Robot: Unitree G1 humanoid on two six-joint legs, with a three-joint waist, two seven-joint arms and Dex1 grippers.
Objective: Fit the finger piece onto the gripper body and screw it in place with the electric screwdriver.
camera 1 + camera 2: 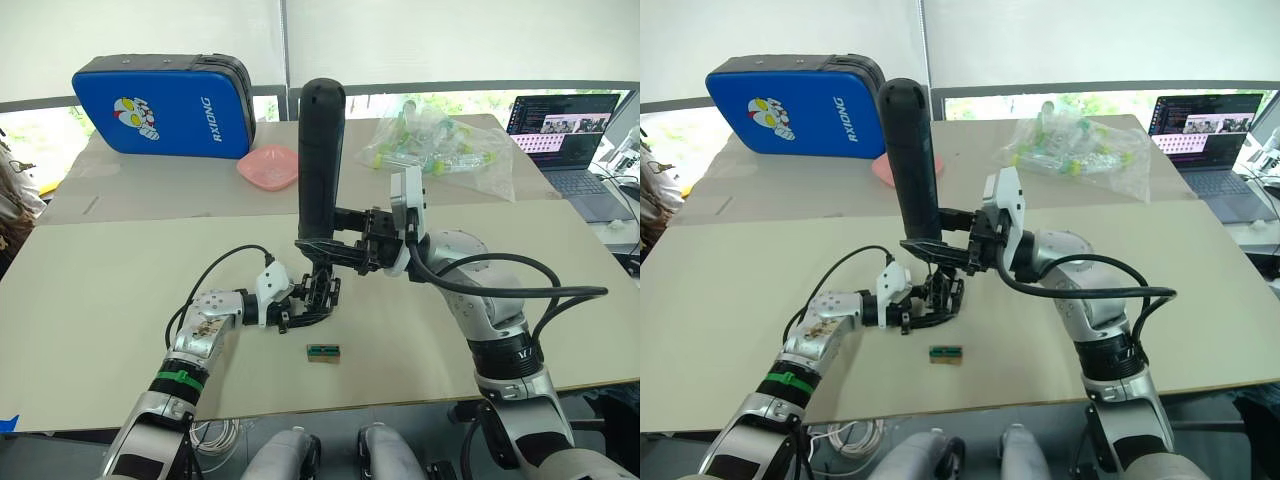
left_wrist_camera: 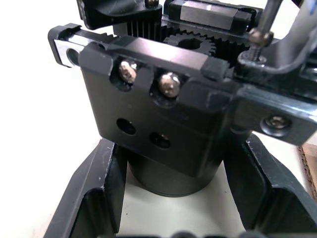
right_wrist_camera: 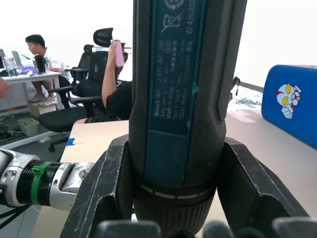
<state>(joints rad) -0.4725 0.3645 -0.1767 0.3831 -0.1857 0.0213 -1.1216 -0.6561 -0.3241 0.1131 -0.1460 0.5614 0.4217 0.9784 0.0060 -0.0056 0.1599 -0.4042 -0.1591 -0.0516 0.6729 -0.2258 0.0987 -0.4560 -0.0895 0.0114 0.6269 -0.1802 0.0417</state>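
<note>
Leftmost, the left gripper point(image 1: 300, 305) clamps the gripper body point(image 2: 163, 124) on the table point(image 1: 100, 300), mid-table with a small green-and-brown block just in front. Above it, the right gripper point(image 1: 335, 250) grasps the upright electric screwdriver point(image 1: 322, 160), bit down on the body. Behind, a pink bowl point(image 1: 268, 166); apparently empty.

Black electric screwdriver point(image 1: 322, 160) and gripper body point(image 2: 163, 124) — blue case point(image 1: 165, 105), pink dish point(image 1: 269, 166).
</note>
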